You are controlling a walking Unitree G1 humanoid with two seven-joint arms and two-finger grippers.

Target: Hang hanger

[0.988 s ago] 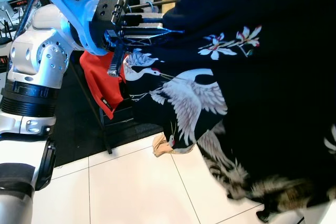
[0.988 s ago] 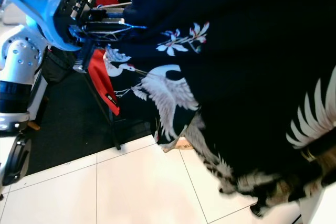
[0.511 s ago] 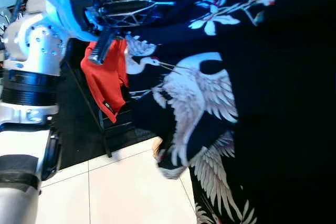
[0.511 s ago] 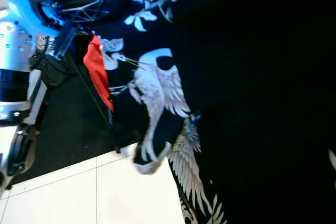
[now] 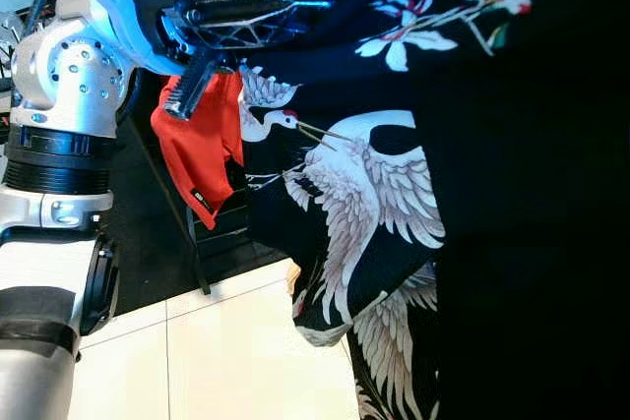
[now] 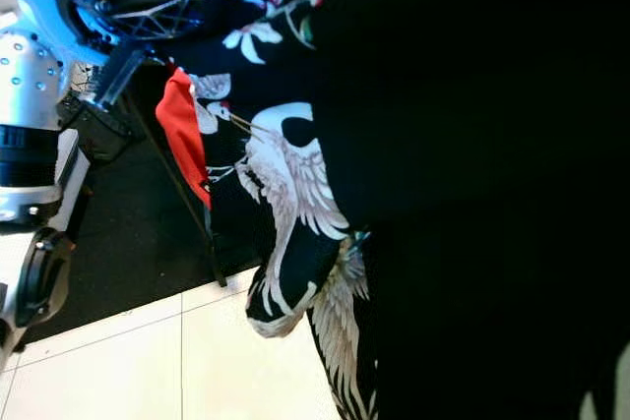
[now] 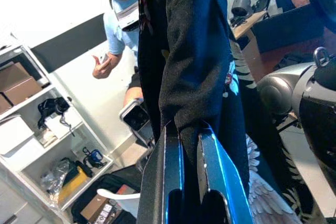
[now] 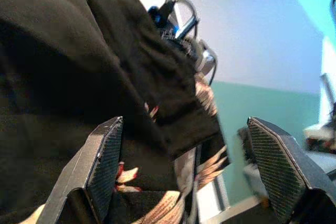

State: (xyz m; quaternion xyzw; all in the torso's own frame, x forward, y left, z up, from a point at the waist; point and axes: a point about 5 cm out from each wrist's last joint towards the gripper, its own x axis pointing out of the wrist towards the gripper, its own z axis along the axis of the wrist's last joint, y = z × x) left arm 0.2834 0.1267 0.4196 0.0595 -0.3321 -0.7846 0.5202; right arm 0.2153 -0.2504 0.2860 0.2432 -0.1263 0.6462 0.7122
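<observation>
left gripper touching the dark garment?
Touching. In the left wrist view, the left gripper has its fingers closed on a fold of the dark garment.

Bright daylight whitens the wall (image 7: 63, 3) in the left wrist view. The dark robe (image 5: 512, 243) swallows detail in the head views. The right wrist view is soft and blurred.

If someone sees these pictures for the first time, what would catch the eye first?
A large dark robe printed with white cranes hangs across the right of the head views. The left gripper pinches a fold of it, fingers shut. Behind it, left of the robe, hangs a red garment.
</observation>
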